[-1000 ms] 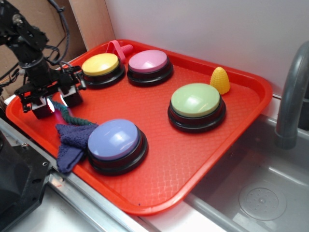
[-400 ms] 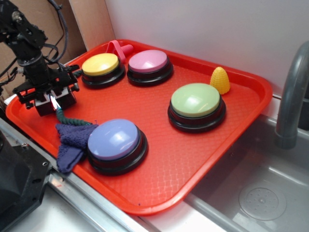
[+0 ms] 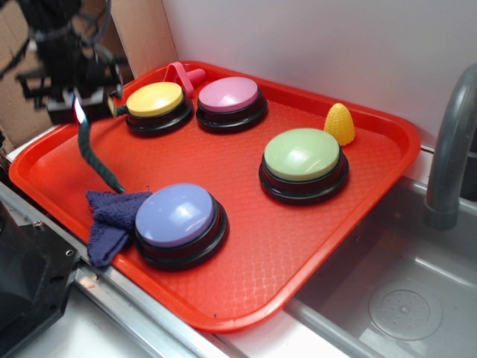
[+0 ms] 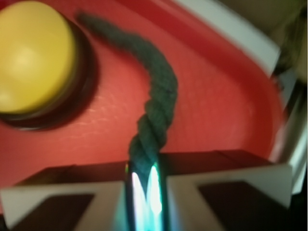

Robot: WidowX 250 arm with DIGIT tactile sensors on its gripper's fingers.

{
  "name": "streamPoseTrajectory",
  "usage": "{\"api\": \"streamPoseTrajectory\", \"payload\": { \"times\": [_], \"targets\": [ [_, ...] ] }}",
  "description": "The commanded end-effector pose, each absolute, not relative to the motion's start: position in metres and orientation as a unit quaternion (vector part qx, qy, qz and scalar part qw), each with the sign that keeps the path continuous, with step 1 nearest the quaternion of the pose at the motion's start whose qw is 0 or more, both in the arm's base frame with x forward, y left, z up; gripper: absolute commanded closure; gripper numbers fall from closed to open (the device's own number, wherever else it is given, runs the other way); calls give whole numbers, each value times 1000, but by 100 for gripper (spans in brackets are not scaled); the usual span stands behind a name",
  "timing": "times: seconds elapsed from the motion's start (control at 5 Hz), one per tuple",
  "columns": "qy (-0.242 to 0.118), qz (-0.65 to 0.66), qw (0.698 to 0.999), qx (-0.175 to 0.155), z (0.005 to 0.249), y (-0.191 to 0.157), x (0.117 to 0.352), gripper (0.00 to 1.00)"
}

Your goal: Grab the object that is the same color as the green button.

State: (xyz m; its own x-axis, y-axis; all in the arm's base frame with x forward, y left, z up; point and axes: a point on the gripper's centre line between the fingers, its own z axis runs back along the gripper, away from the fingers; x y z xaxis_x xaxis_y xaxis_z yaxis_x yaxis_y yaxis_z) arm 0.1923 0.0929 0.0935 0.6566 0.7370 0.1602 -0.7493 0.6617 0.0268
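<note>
The dark green twisted rope (image 3: 95, 156) hangs from my gripper (image 3: 77, 108), which is shut on its middle and raised above the left end of the red tray (image 3: 373, 186). The rope's lower end still reaches down to the dark blue cloth (image 3: 110, 218). In the wrist view the rope (image 4: 156, 101) runs from between my closed jaws out over the tray, past the yellow button (image 4: 31, 57). The pale green button (image 3: 302, 155) sits on its black base toward the tray's right side, far from my gripper (image 4: 146, 192).
On the tray also stand a yellow button (image 3: 155, 99), a pink button (image 3: 229, 95) and a lavender-blue button (image 3: 177, 216). A yellow corn toy (image 3: 340, 123) and a red piece (image 3: 184, 74) lie near the back rim. A sink and grey faucet (image 3: 451, 149) are to the right.
My gripper closed on the green rope and rose up and back, lifting most of the rope off the tray; its lower end stays by the blue cloth.
</note>
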Motion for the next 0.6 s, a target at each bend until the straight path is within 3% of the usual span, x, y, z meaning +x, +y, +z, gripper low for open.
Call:
{"api": "streamPoseTrajectory", "payload": {
  "times": [0.0,0.2,0.4],
  "targets": [
    [-140,221,965,20,181,54,204,100],
    [-146,173,974,10,192,41,200,100],
    [-139,134,981,30,192,36,200,100]
  ]
}}
